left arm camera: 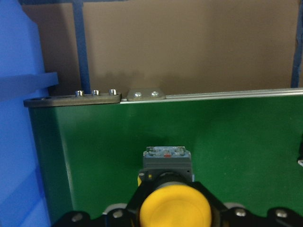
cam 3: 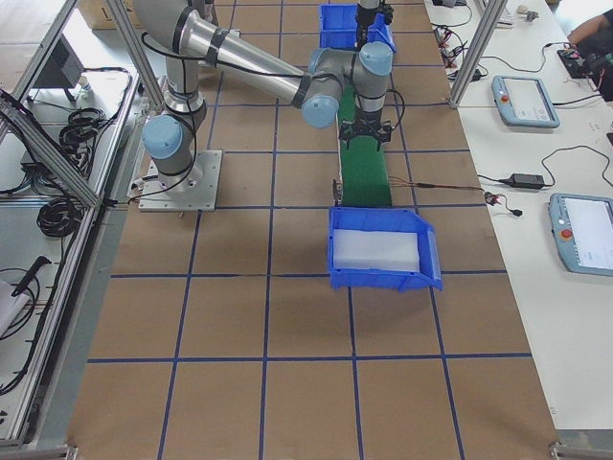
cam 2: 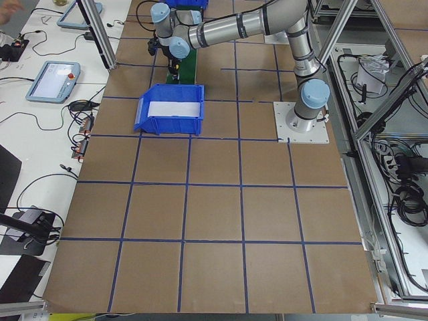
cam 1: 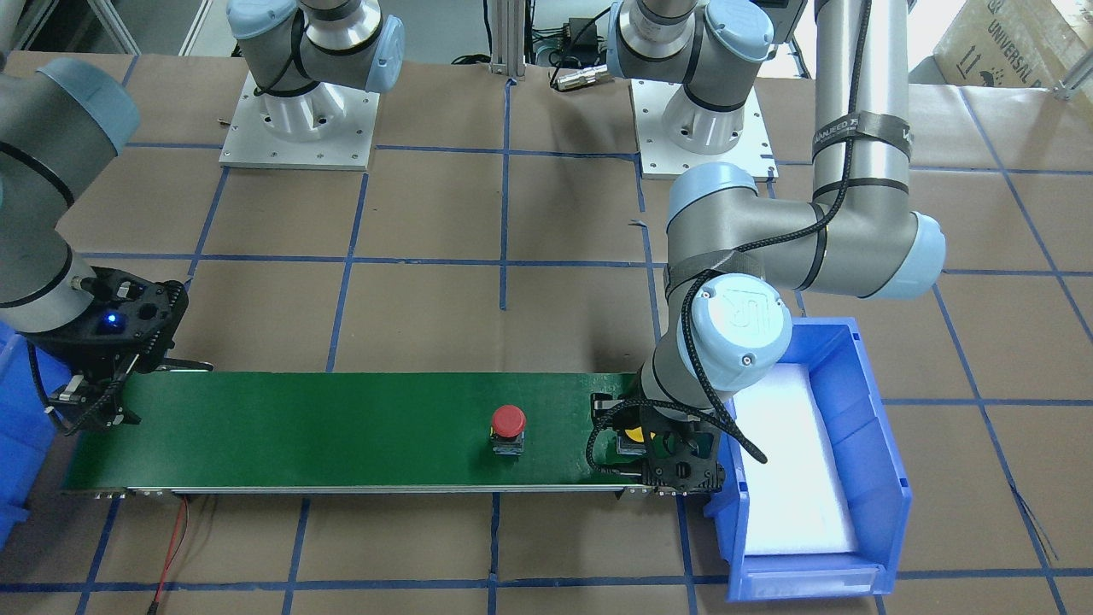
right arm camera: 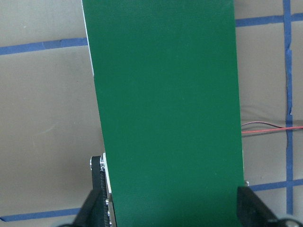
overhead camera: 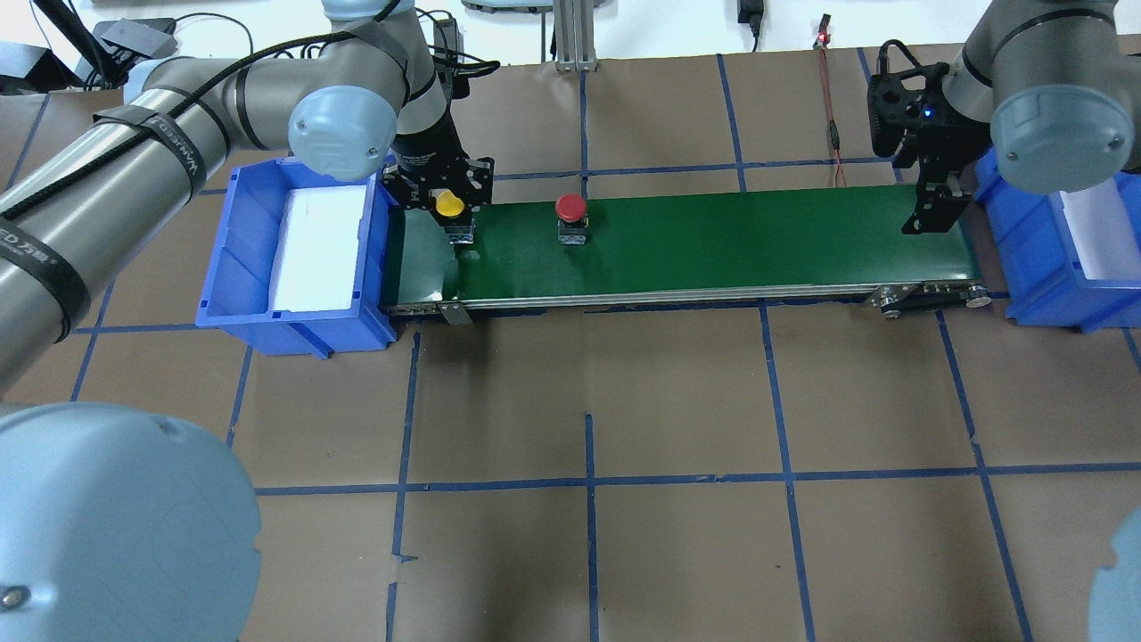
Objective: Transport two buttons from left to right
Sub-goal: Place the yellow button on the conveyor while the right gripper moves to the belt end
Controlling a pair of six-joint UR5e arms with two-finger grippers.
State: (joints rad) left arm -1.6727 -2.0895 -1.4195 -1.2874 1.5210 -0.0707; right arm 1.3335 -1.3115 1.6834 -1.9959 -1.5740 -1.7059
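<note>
Worktop (overhead camera: 677,401) with belt (overhead camera: 731,236): yellow button (left arm camera: 175,215) judged being placed.
It is gripped by the left pincer (overhead camera: 448,212) at the belt's left end, the red button (overhead camera: 570,209) is set further along, the right pincer (right arm camera: 173,208) is spread wide; a release is called for next.

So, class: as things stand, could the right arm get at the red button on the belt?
Probably yes: the belt between the right arm and the red button lies bare, its jaws open. The left arm at the yellow button nearby might crowd it.
</note>
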